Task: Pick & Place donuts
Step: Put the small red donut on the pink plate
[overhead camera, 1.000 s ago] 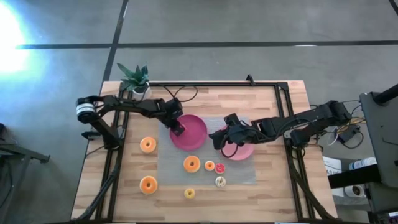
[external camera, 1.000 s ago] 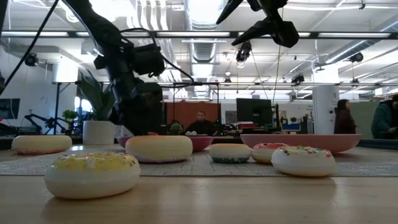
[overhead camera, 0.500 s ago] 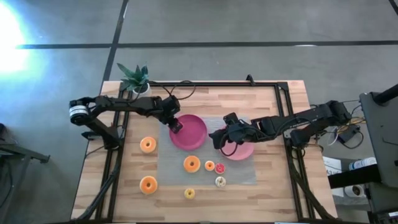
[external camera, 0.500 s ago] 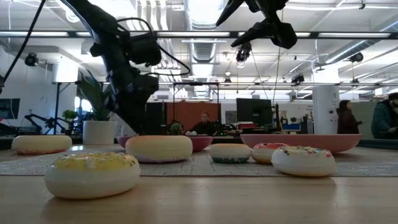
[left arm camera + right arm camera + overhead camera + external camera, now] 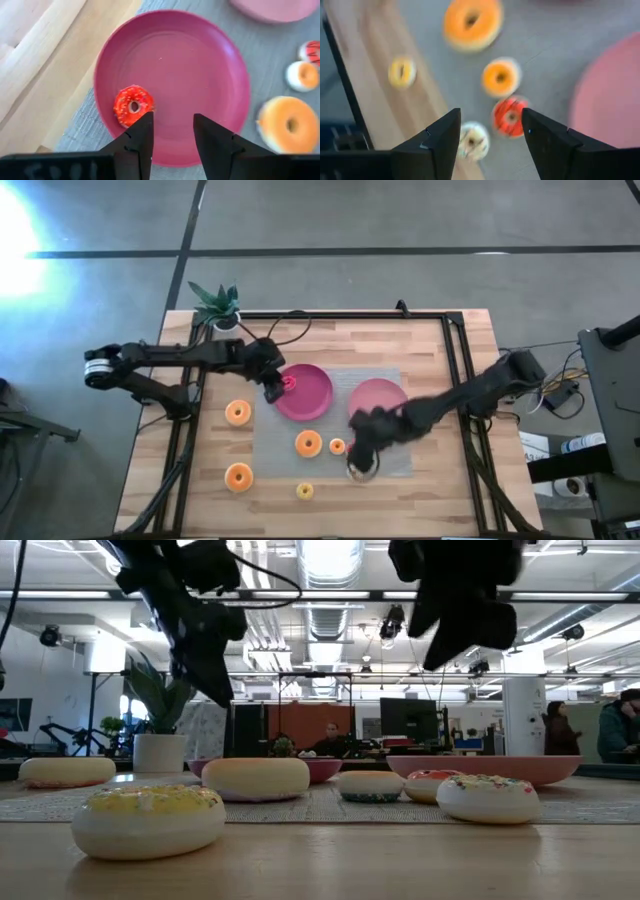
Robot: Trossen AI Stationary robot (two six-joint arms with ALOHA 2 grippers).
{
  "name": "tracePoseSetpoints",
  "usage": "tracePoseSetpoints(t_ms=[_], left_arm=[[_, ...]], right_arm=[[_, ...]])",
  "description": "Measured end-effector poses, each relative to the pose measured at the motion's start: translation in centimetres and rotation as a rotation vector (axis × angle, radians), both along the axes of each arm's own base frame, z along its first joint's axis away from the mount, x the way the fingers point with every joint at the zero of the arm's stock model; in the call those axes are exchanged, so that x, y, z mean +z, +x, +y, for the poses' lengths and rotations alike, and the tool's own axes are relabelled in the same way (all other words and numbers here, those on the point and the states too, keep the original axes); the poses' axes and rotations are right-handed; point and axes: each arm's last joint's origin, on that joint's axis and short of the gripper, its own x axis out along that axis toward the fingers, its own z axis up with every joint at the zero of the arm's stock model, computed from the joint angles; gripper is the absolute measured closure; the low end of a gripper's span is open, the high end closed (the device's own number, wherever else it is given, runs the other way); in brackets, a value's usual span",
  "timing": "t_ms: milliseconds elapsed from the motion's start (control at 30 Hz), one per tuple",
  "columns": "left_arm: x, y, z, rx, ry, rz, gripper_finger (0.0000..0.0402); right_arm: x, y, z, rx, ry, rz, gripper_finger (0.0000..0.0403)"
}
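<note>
A small red donut (image 5: 133, 105) lies flat on the dark pink plate (image 5: 210, 65), near its left rim; it also shows in the high view (image 5: 291, 383). My left gripper (image 5: 273, 386) hovers open and empty at that rim, its fingers (image 5: 142, 132) just short of the donut. My right gripper (image 5: 361, 453) is open and empty above the small donuts on the grey mat: a cream one (image 5: 474, 141), a red one (image 5: 510, 116) and a small orange one (image 5: 501, 77). A larger orange donut (image 5: 308, 444) lies to their left.
A light pink plate (image 5: 380, 398) lies right of the dark one. Two orange donuts (image 5: 238, 413) (image 5: 239, 477) and a small yellow one (image 5: 305, 491) lie on the wood at the near left. A potted plant (image 5: 218, 305) stands at the far left corner.
My left gripper has risen and opened over the dark pink plate's left rim; the red donut now shows lying on the plate. My right gripper has swung quickly from over the light pink plate toward the near edge, to above the small donuts.
</note>
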Motion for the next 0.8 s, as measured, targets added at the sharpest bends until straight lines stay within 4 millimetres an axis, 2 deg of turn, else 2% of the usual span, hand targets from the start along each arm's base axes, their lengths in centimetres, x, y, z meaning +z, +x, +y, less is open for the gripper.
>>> tracePoseSetpoints(t_ms=[133, 233, 567, 667, 800], left_arm=[[0.7, -0.3, -0.4, -0.013, 0.006, -0.033, 0.0289], [0.8, -0.3, -0.5, -0.014, 0.006, -0.035, 0.0289], [0.8, -0.4, -0.5, -0.007, 0.000, -0.036, 0.0289], [0.8, -0.4, -0.6, -0.007, -0.001, -0.035, 0.0289], [0.8, -0.4, -0.6, -0.006, -0.002, -0.036, 0.0289]], right_arm=[[-2.0, 0.7, 3.2, 0.147, -0.058, 0.047, 0.0213], [-3.3, 1.4, 4.4, 0.192, -0.097, 0.096, 0.0219], [-6.0, 3.5, 5.5, 0.216, -0.190, 0.203, 0.0230], [-6.2, 3.7, 5.6, 0.204, -0.194, 0.214, 0.0230], [-5.3, 3.8, 5.5, 0.182, -0.235, 0.200, 0.0230]])
